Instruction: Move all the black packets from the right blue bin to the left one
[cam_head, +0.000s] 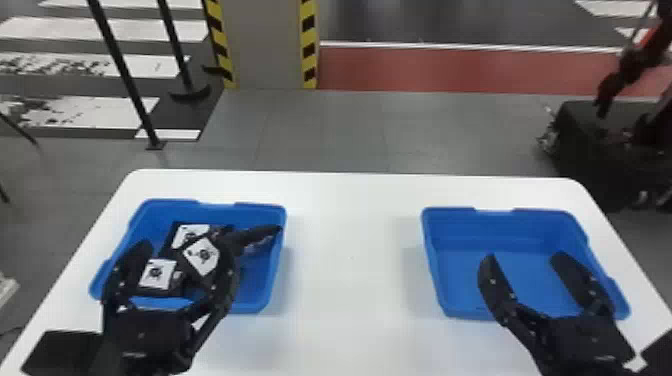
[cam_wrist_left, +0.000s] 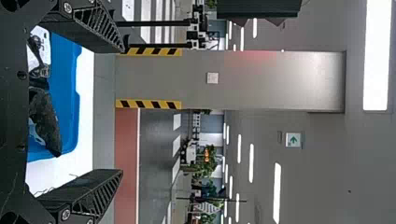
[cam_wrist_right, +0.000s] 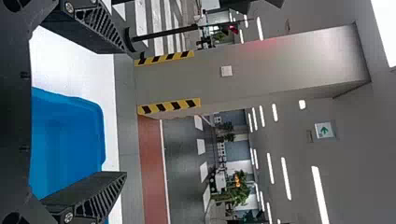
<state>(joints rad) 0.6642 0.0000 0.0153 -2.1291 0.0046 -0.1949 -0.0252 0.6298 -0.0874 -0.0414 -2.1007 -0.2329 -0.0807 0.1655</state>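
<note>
head view shows the left gripper, spread wide and empty, over black packets in the left bin. the right gripper, equally spread and empty, is over the right bin.

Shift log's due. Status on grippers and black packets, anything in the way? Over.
Left gripper over left bin, jaws open. Right gripper over right bin, jaws open. Black packets in left bin, partly hidden behind left gripper.

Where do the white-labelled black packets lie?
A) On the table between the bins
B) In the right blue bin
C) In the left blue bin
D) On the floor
C: the black packets lie within the walls of the left blue bin.
</note>
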